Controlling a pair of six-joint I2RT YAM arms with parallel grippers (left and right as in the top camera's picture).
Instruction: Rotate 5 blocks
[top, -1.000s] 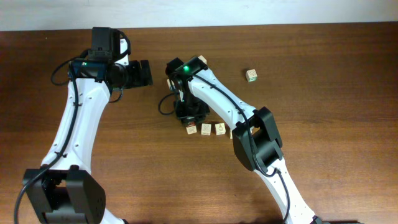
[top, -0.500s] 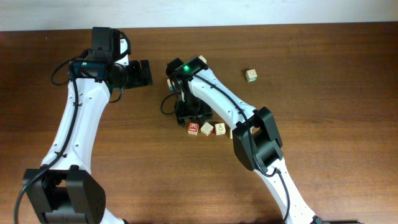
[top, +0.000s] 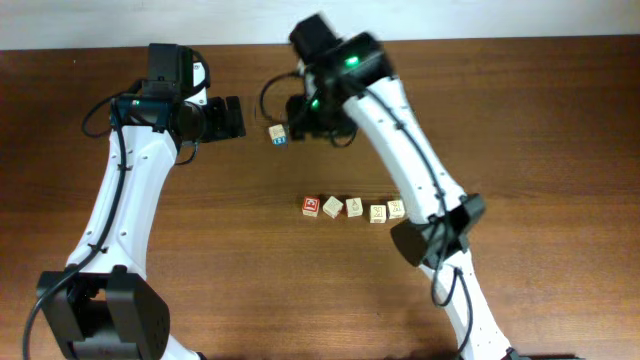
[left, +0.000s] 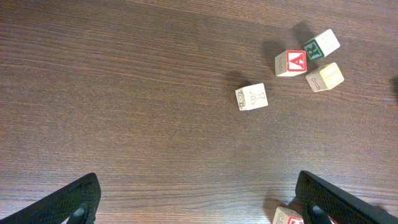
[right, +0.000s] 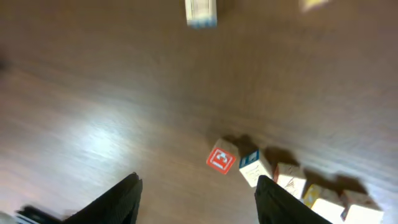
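Observation:
The five blocks lie in one line on the brown table: a red-framed block (top: 311, 206) at the left end, then pale ones (top: 354, 207) out to the right end (top: 396, 209). The blurred right wrist view shows the red-framed block (right: 222, 159), a blue-faced one (right: 252, 167) and pale ones (right: 289, 177) trailing right. My right gripper (top: 318, 118) (right: 199, 205) hangs raised behind the line, open and holding nothing. My left gripper (top: 238, 117) (left: 202, 208) stands wide open at the back left, far from the line.
A single cube (top: 278, 133) (right: 201, 12) lies between the two grippers. In the left wrist view there are scattered cubes: a pale one (left: 252, 98), a red-faced one (left: 291, 62), a green-faced one (left: 321, 45), a yellowish one (left: 324, 76), and one (left: 289, 218) by the right finger.
My right gripper has let go of the red-framed block, risen and swung back away from the line. All five blocks now show. The left arm has not moved.

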